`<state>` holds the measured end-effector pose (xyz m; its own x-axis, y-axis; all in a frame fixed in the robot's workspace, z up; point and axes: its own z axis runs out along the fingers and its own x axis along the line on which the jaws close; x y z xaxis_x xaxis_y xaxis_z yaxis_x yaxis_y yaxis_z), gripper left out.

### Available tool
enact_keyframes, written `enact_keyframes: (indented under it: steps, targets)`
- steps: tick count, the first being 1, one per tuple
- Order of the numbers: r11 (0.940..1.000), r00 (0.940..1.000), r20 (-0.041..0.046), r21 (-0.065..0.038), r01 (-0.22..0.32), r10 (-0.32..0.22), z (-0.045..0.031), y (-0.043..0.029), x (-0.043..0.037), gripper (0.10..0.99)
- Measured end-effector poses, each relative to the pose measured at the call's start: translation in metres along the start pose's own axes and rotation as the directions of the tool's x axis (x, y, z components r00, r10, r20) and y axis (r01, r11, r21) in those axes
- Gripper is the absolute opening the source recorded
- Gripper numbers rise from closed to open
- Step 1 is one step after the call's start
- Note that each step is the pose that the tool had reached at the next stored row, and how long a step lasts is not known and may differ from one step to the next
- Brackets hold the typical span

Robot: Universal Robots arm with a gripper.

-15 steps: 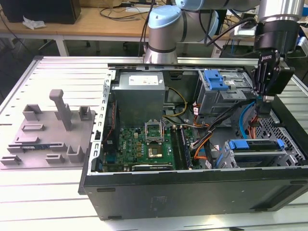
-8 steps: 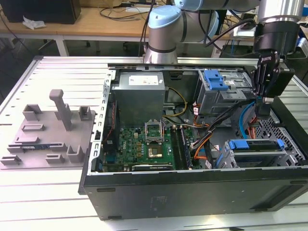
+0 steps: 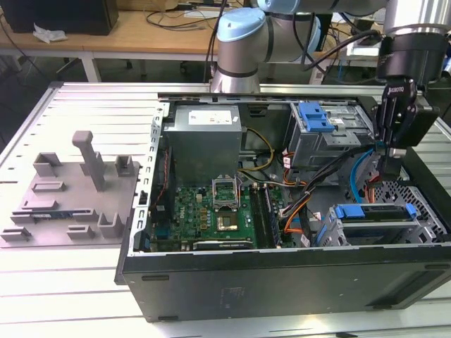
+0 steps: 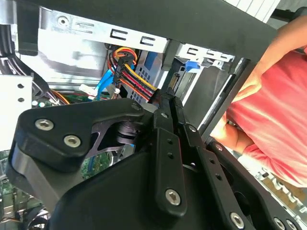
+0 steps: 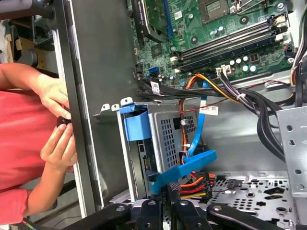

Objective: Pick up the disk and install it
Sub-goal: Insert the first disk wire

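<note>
The disk (image 3: 373, 220) lies flat in the lower drive cage at the exterior view's right of the open computer case, with its blue bracket (image 3: 373, 210) on top. My gripper (image 3: 389, 163) hangs tilted just above the cage's far end, fingers together with nothing seen between them. In the first wrist view a blue cable (image 5: 187, 167) runs slanted right beside my fingertips (image 5: 169, 191), next to a plug with red, orange and yellow wires (image 5: 194, 184). In the second wrist view the black fingers (image 4: 169, 110) are pressed together, pointing at the same wire bundle (image 4: 132, 76).
A grey power supply box (image 3: 206, 144) and the green motherboard (image 3: 211, 211) fill the case's middle. A grey cage with a blue tab (image 3: 315, 116) sits behind the cables (image 3: 310, 201). A grey fixture (image 3: 70, 197) lies outside. A person's hands (image 5: 57, 134) rest at the case wall.
</note>
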<state>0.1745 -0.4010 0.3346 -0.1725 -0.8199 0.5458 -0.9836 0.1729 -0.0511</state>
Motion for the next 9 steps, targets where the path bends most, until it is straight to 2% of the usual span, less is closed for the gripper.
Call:
enact_keyframes:
  steps: [1, 4, 5, 7, 8, 9]
  targets:
    - [1.0000, 1.0000, 0.0080, -0.001, 0.000, 0.000, -0.0002, 0.0000, 0.0012, 0.165]
    - [0.9999, 0.9976, 0.0692, -0.009, 0.006, -0.005, -0.0015, -0.0007, 0.0082, 0.165]
    - [0.9999, 0.9964, 0.0849, -0.010, 0.007, -0.006, -0.0020, -0.0011, 0.0103, 0.165]
    - [0.9999, 0.9947, 0.1025, -0.012, 0.008, -0.007, -0.0024, -0.0014, 0.0128, 0.165]
    - [0.9999, 0.9930, 0.1180, -0.013, 0.010, -0.008, -0.0029, -0.0018, 0.0151, 0.165]
    - [0.9998, 0.9901, 0.1401, -0.015, 0.012, -0.010, -0.0036, -0.0022, 0.0182, 0.165]
